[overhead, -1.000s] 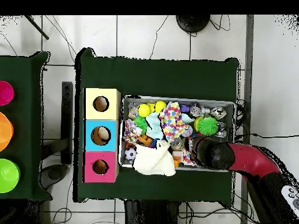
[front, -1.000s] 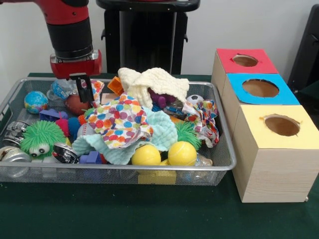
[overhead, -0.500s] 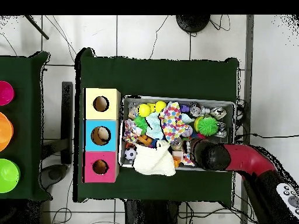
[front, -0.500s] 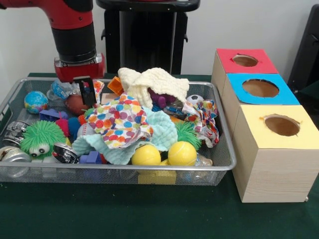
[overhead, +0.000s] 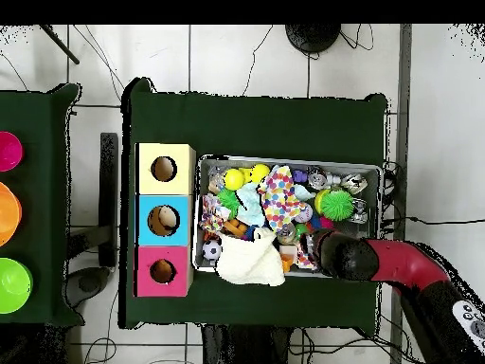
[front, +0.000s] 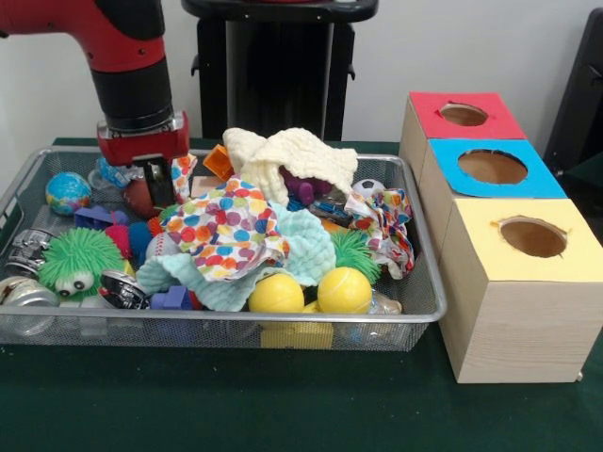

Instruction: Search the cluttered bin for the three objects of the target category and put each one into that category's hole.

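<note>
The gripper (front: 154,184) hangs at the upper left of the front view, its dark fingers dipped into the far left part of the bin (front: 311,327), beside a brown ball (front: 138,197). Compared with the picture a second ago, the red wrist has drifted right and then back a little to the left, and the fingers now sit lower among the clutter, tight against the brown ball and a scrap of patterned cloth. Whether the jaws are spread or pressed together I cannot tell; the fingers read as one dark shape and the overhead view hides them under the arm. The bin sits left of centre on the green table (front: 283,405), packed with toys: a polka-dot cloth (front: 226,231) draped over the middle, a cream cloth (front: 287,155) behind it, two yellow balls (front: 311,292) at the near rim, a green spiky ball (front: 80,259) and a small globe ball (front: 67,191) at the left. The three boxes stand at the right, red (front: 462,115), blue (front: 493,168) and yellow (front: 530,237), each with a round hole on top. Judging by the lowering, the arm looks to be probing or reaching for something round in that corner; nothing appears lifted yet, so the sorting seems at its search-and-grasp stage.
</note>
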Controlling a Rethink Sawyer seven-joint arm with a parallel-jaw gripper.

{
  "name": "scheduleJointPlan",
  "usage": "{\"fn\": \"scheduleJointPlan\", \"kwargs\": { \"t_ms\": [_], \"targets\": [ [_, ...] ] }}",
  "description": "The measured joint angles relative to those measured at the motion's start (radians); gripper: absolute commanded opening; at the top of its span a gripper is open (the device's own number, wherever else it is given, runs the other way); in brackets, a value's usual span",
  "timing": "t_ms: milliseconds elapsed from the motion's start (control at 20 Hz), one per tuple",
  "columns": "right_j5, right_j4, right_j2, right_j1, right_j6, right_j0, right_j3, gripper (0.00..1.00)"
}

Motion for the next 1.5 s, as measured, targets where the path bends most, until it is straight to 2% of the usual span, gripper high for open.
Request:
{"fn": "scheduleJointPlan", "kwargs": {
  "t_ms": [350,850,1100,1500],
  "targets": [
    [0.02,0.0,0.017,0.01,0.0,-0.039,-0.033,0.0],
    [0.026,-0.007,0.026,0.021,0.0,-0.029,-0.043,0.0],
    [0.017,-0.047,0.026,0.051,0.0,-0.011,-0.043,0.0],
    [-0.053,-0.119,0.026,0.136,0.0,0.006,-0.053,0.0]
  ]
}}
